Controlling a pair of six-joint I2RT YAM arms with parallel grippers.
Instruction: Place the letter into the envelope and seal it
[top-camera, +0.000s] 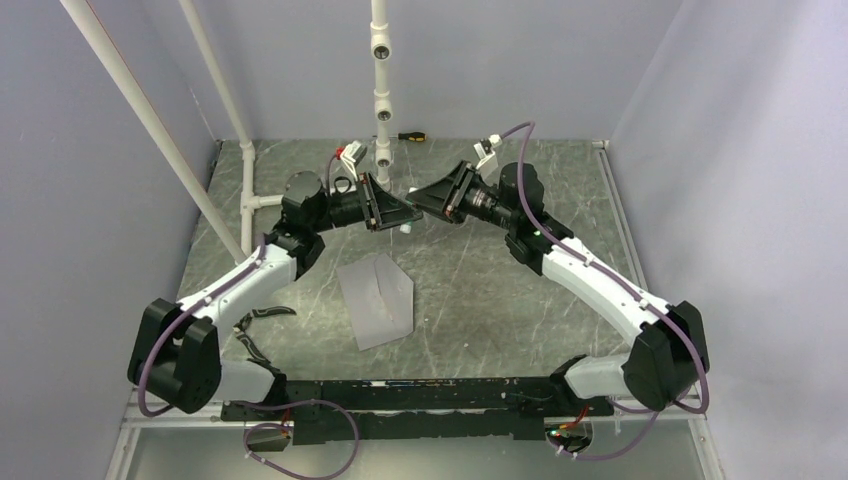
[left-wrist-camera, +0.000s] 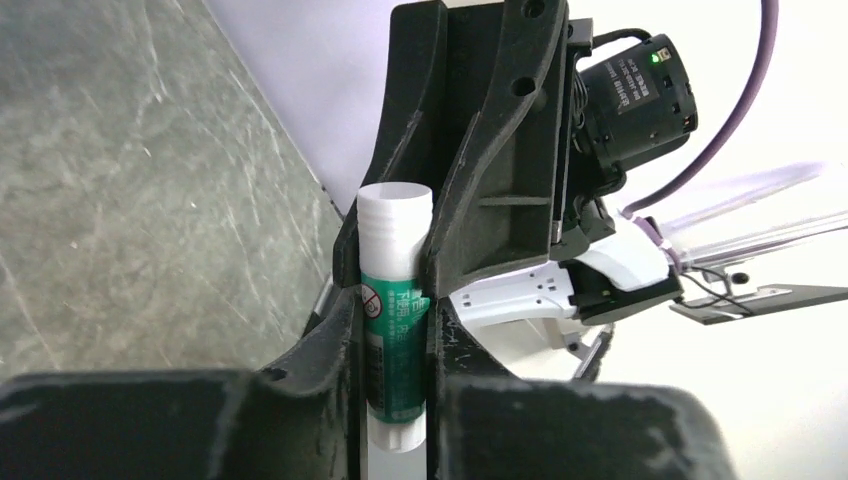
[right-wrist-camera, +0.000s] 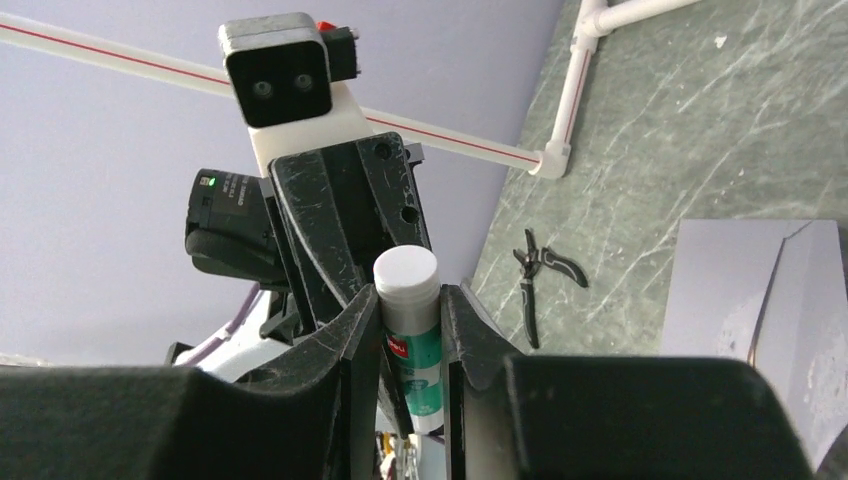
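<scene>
Two end effectors meet nose to nose in the air above the counter, and you have both of them on one glue stick (left-wrist-camera: 393, 365). Your left end effector (left-wrist-camera: 393, 320) grips the green-labelled barrel with its fingers narrow. Your right end effector (right-wrist-camera: 405, 325) clamps the same stick from the opposite side. That facing pose reads as a hand-over from right to left, with one side taking the barrel before the other lets go. These views do not let you tell which white end is the cap.

Below, nearer the bases, the envelope (top-camera: 375, 298) lies flat on the counter (top-camera: 480, 290), touched by neither arm while the glue is readied for its flap. The letter does not show as a separate sheet, so it is probably inside already. Pliers (right-wrist-camera: 545, 285) lie off to the left of the envelope. A screwdriver (top-camera: 410, 136) sits by the back wall, and both tools are well apart from the paper.
</scene>
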